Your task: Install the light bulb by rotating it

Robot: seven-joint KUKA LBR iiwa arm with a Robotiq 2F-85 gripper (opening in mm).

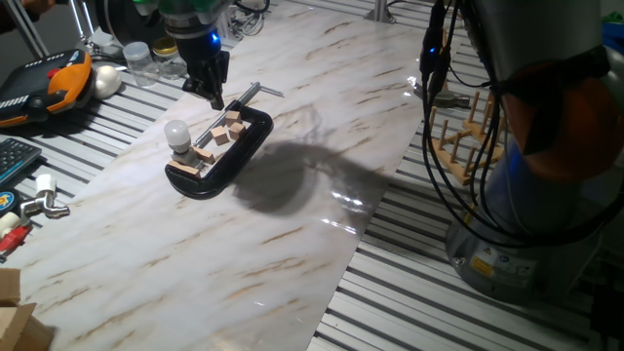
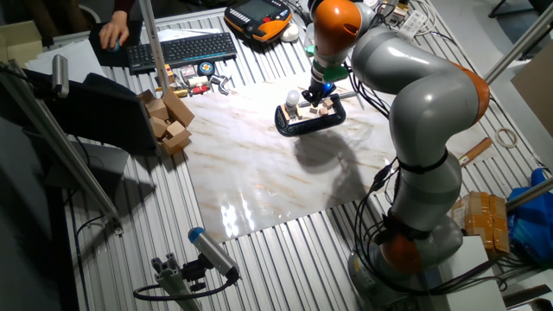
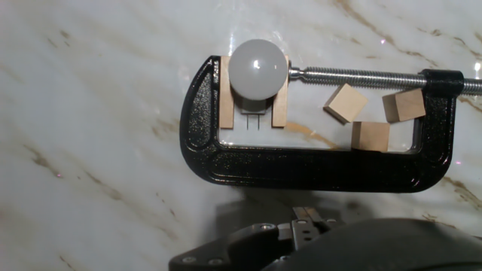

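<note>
Light bulb (image 3: 258, 66) sits inside a big black clamp (image 3: 316, 162) on the marble surface (image 3: 98, 113). It is round, white and frosted. It stands upright between two thin wooden pieces (image 3: 225, 92), one on each side, and they touch it. The long silver screw (image 3: 354, 74) of the clamp points at the bulb from the side. In the hand view a small grey holder (image 3: 254, 120) shows just below the bulb, between the wooden pieces.

Three small wooden blocks (image 3: 369, 136) lie loose inside the clamp, near the bulb but not touching it. They sit close together at the other end of the clamp.

In one fixed view the gripper (image 1: 211, 90) hangs above the far end of the clamp, over the loose blocks and beside the screw. It is apart from the bulb and does not touch it. The jaws look pressed together with nothing between them, though they are dark and hard to see well.

In the other fixed view the big grey and orange arm (image 2: 415, 95) bends over the surface. A keyboard (image 2: 181, 49) lies past the marble, and a pile of small cardboard boxes sits at its edge.
</note>
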